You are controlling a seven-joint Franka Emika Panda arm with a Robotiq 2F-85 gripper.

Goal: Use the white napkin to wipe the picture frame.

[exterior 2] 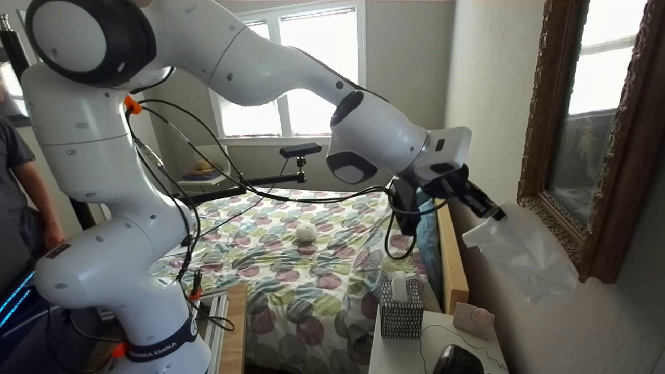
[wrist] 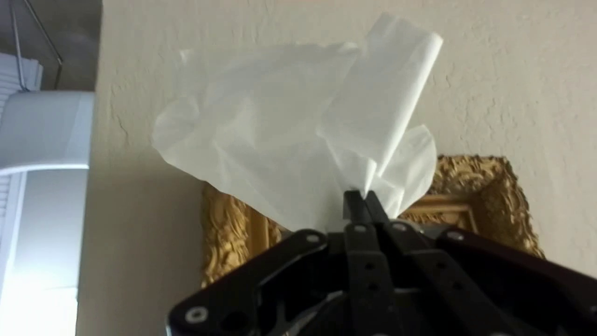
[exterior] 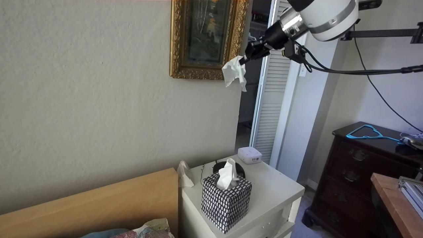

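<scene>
Has pick-up done: pinches crumpled white paper napkin (wrist: 280, 135) in black two-fingered gripper (wrist: 363, 194); likely has rectangular gilded picture frame (exterior: 177, 39) left to wipe.

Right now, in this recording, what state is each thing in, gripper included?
gripper: closed on the white napkin
picture frame: hung on the wall
white napkin: creased, drooping loose from the grip; cannot tell whether it touches the picture frame
tissue box: upright, a tissue sticking out of its top
louvred door: looks open
dresser drawers: look shut where visible
</scene>
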